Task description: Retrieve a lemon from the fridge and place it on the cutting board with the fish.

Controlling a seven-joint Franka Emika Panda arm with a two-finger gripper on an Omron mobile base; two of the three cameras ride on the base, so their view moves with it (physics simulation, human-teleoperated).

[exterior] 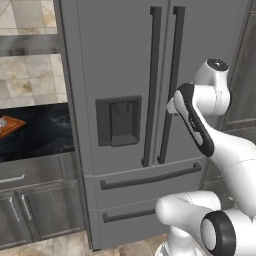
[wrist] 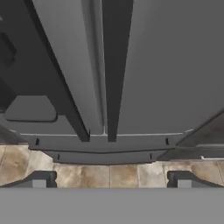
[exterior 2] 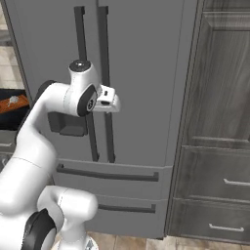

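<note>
The fridge (exterior: pixel 120 60) stands straight ahead with both doors shut, its two long dark handles (exterior: pixel 151 85) side by side at the middle seam. The lemon is hidden. My gripper (wrist: pixel 111 181) is open and holds nothing. It hovers close in front of the handles, at about the height of the dispenser panel (exterior: pixel 118 121), and looks down the door seam in the hand view. The white hand (exterior 2: pixel 108 100) shows against the right door. Far left, on the dark counter, lies the cutting board (exterior: pixel 9 126) with the pale fish (exterior 2: pixel 13 100) on it.
Grey base cabinets (exterior: pixel 30 205) run under the dark counter left of the fridge. A tall dark wood cabinet with drawers (exterior 2: pixel 219 122) flanks its right side. Two fridge drawers (exterior: pixel 150 180) sit below the doors, above a tiled floor (wrist: pixel 109 175).
</note>
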